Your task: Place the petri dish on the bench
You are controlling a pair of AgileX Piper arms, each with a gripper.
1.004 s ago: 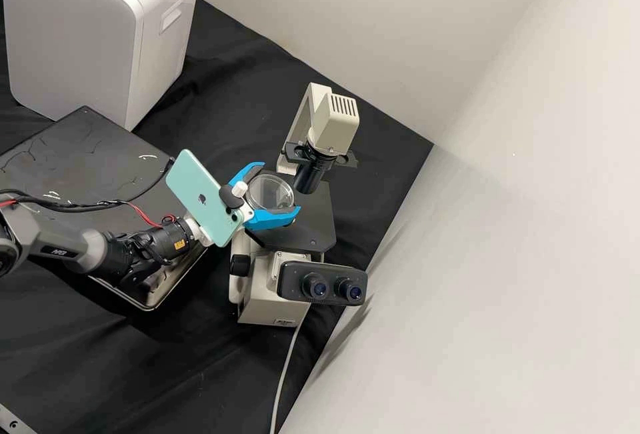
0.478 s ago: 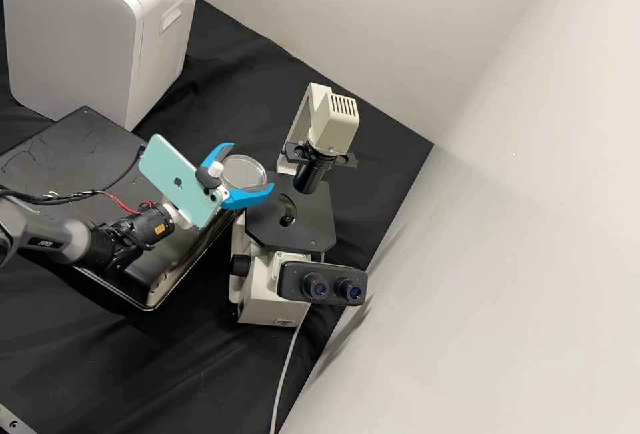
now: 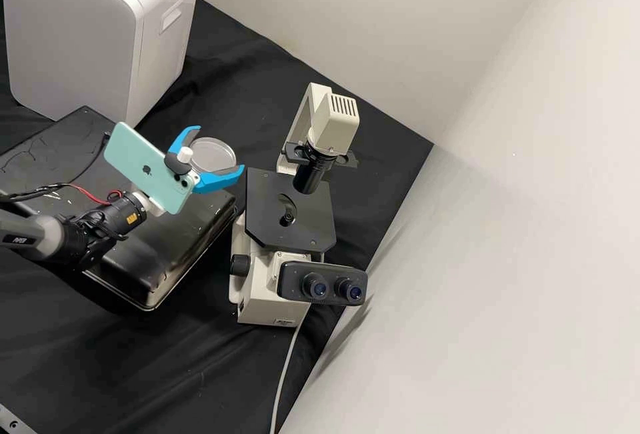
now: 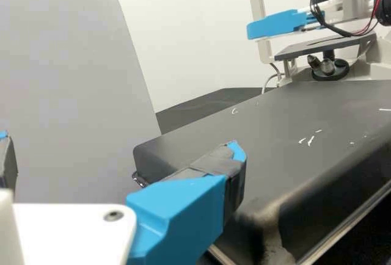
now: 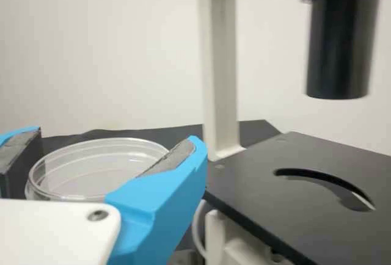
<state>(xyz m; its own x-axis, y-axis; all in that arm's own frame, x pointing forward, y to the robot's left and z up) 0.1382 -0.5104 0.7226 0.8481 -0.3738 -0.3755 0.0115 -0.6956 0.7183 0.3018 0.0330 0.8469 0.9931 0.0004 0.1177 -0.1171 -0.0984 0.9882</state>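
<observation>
The right claw (image 3: 203, 169) has pulled back with the petri dish (image 3: 212, 154). A second ago the dish sat low over the black stage (image 3: 293, 211) of the microscope (image 3: 267, 291). Now the stage is bare and lies just off to the side of the claw's tips. The dish hangs in the air in the claw, over the edge of the dark flat case (image 3: 167, 247) right under it. So I think the lifting part is done and the carrying part is on. The dish is not yet down on the black bench (image 3: 100, 367), which lies lower, past the case.

The right claw (image 5: 104, 155) is open only as wide as the petri dish (image 5: 91, 167). Its two blue fingers (image 5: 165, 198) squeeze the clear rim, one on each side, and the dish sits flat between them.

The left claw (image 4: 119, 161) has its fingers wide apart with nothing between them. It sits low beside the near corner of the dark case (image 4: 293, 149), with the white box (image 4: 67, 88) just behind it.
</observation>
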